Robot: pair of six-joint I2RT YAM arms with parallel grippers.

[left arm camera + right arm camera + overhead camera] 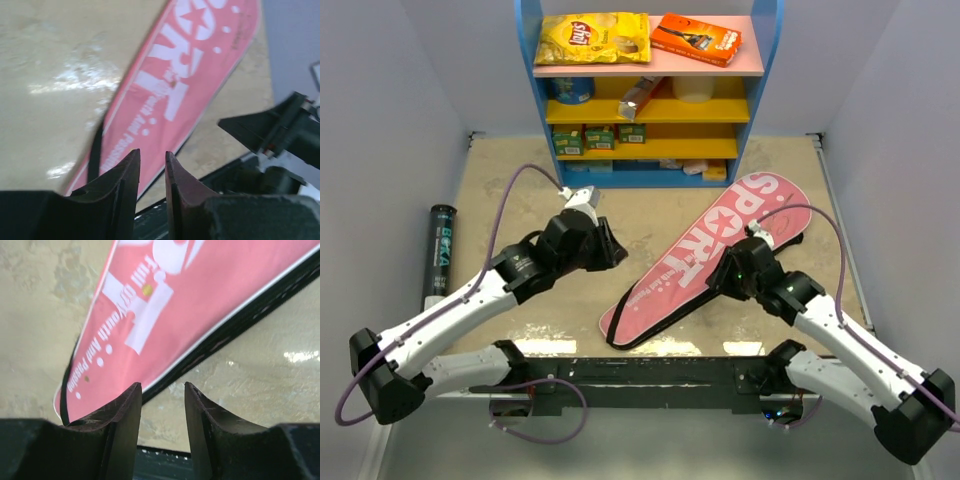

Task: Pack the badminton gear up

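The pink racket-shaped bag [720, 255] lettered SPORT lies flat and diagonal on the table, wide end at the far right, narrow end near the front middle. It also shows in the left wrist view [175, 85] and the right wrist view [200, 305]. The long black tube [440, 250] lies by the left wall. My left gripper [613, 250] [152, 152] hovers left of the bag, jaws a little apart and empty. My right gripper [723, 275] [162, 385] is over the bag's right zipped edge, open and empty. The rackets and the shuttlecock are out of view.
A blue and yellow shelf unit [650, 110] stands at the back with a yellow crisp packet [592, 38], an orange box [697, 37] and small goods. White walls close in both sides. The arms' black base rail [640, 375] runs along the near edge.
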